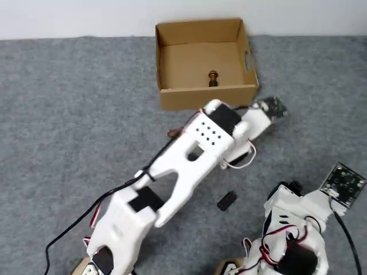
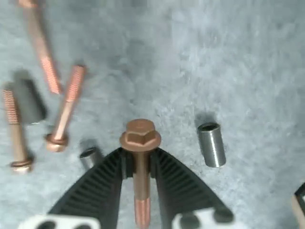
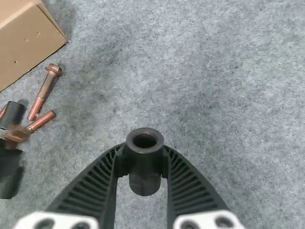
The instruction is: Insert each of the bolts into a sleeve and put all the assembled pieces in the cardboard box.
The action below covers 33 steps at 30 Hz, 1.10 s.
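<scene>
Your left gripper (image 2: pixel 139 160) was closed on a bolt (image 2: pixel 140 137) near the cardboard box (image 1: pixel 206 95), your right gripper (image 3: pixel 144 164) clamped round a sleeve (image 3: pixel 144 143), so next, I judge, you needed the bolt's tip lined up with the bore.

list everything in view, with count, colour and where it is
cardboard box: one, brown, open, far side of the carpet
assembled piece: one, copper and dark, inside the box
loose bolts: three, copper, lying on the carpet
held bolt: one, copper, between the left fingers
loose sleeves: three, grey to dark, on the carpet by the loose bolts
held sleeve: one, black, between the right fingers
carpet: one, grey, under everything
left arm: one, white, stretched towards the box
right arm: one, white, near edge
</scene>
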{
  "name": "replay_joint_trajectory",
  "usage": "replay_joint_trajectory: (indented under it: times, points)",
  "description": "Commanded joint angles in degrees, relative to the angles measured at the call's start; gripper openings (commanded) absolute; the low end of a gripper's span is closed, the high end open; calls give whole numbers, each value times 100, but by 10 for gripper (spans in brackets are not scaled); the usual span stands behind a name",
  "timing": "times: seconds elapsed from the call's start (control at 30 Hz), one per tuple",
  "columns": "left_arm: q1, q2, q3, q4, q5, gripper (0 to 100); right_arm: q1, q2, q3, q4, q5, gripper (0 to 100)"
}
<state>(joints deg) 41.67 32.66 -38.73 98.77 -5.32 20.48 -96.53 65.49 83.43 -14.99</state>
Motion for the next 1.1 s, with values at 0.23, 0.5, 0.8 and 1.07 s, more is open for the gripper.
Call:
replay_joint_trajectory:
  times: [0.23,0.5,0.8,1.07]
  points:
    - [-26,-3112,1727,176,237,5,-277,4,-167,-4,62,8]
    - [-35,-5363,3969,-70,246,5,-1534,-734,-123,-22,53,8]
    - [-1064,-7727,6211,-1090,246,5,-3143,-725,-123,-31,44,8]
    - [-1996,-10180,7925,-2101,246,5,-4259,-725,-26,-31,62,8]
